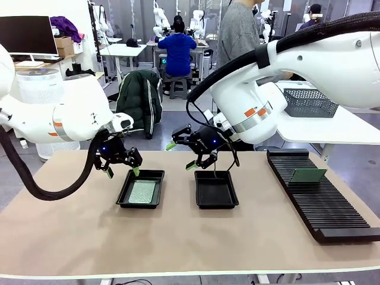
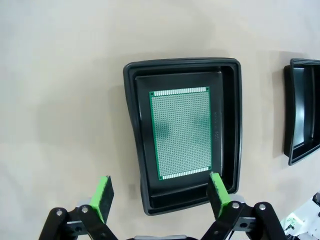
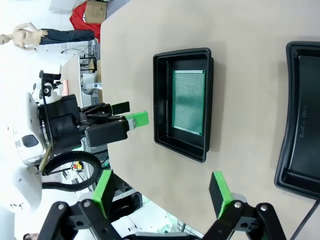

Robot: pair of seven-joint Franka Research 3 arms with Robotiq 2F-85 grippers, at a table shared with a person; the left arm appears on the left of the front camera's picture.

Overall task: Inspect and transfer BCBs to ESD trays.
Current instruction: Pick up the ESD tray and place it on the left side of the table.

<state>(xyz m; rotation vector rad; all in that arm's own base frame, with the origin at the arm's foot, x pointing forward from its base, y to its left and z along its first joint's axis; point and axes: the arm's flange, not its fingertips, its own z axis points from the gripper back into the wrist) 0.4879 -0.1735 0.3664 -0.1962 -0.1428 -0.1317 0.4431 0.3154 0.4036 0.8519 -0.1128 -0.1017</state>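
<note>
Two black ESD trays lie side by side mid-table. The left tray (image 1: 124,191) (image 2: 131,100) (image 3: 182,52) holds one green BCB (image 1: 142,192) (image 2: 181,132) (image 3: 189,101) flat on its floor. The right tray (image 1: 216,190) (image 2: 300,120) (image 3: 300,125) is bare inside. My left gripper (image 1: 123,171) (image 2: 161,192) hangs open just above the left tray's far-left rim, holding nothing. My right gripper (image 1: 181,155) (image 3: 162,192) is open and empty too, raised behind the gap between the trays. Another BCB (image 1: 307,176) stands tilted in the slotted rack.
A long black slotted rack (image 1: 323,202) lies along the table's right side. A person in a grey top (image 1: 237,29) stands beyond the far edge, behind my right arm. The left arm's gripper (image 3: 129,116) appears in the right wrist view beside the filled tray.
</note>
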